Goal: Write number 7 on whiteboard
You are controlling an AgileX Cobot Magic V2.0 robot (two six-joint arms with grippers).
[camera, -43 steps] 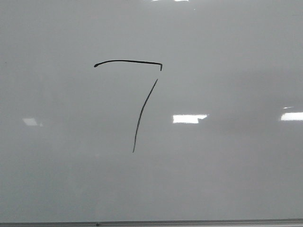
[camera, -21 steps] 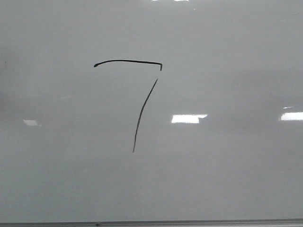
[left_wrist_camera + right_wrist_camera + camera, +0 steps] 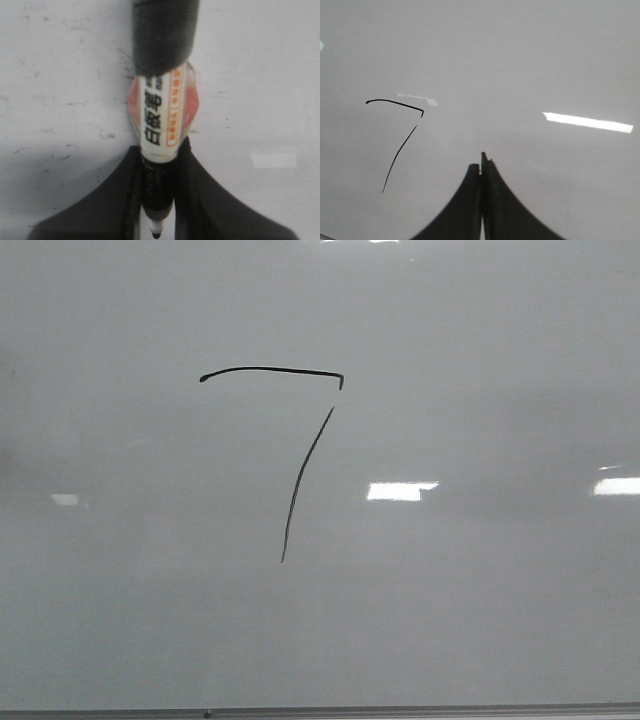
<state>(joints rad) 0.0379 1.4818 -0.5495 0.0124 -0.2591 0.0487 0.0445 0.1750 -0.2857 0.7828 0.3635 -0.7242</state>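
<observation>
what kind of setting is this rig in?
Likely an indoor lab or office writing bench. A glossy whiteboard fills the front view and mirrors rectangular ceiling lights. A hand-drawn number 7 is on it, and the left gripper holds a whiteboard marker.

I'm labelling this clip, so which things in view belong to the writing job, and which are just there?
Part of the job:
number 7, drawn in two strokes with a small gap
whiteboard
marker, gripped by the left gripper

Just there:
right gripper, shut and empty
light reflections on the board
</observation>
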